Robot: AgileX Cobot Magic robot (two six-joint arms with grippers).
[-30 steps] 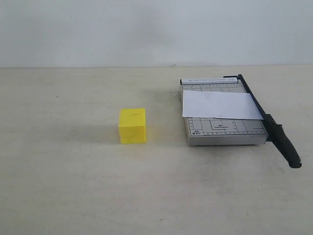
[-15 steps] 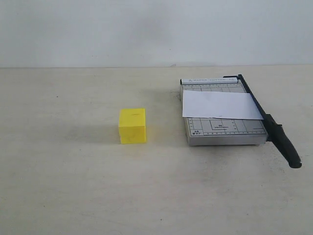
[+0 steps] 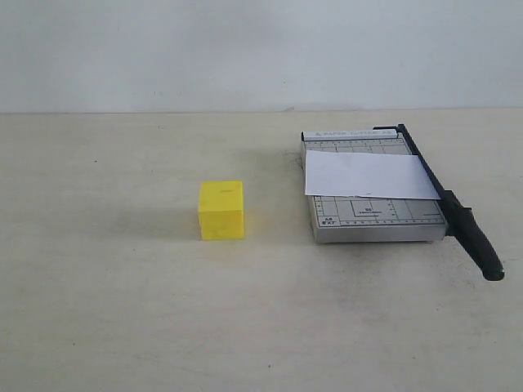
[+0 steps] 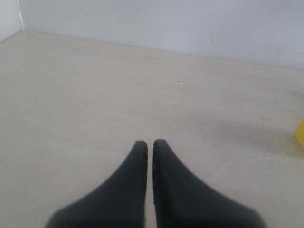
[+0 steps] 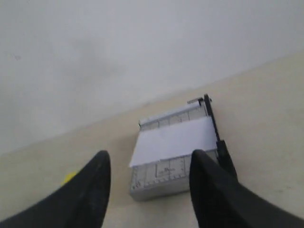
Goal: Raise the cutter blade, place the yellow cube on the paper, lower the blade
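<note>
Cutter blade [image 3: 458,214] is lying lowered along the right edge of the grey base [image 3: 376,219], with its thick black handle [image 3: 480,249] sticking out past the front edge, nearest the camera in the exterior view. Yellow cube [image 3: 221,210] is sitting on the table [image 3: 122,310], to the left of the base and clear of it, about level with its front half. Paper [image 3: 369,175] is lying flat across the middle of the base, further back, its right edge reaching the blade; cannot tell if it is tucking under. A pale wall is standing behind the table.

Left gripper [image 4: 149,142] is hanging over bare table, its fingers nearly together with only a thin slit between them and gripping nothing. Right gripper [image 5: 150,154] is pointing toward the cutter from a distance, its fingers spread wide and carrying nothing.
</note>
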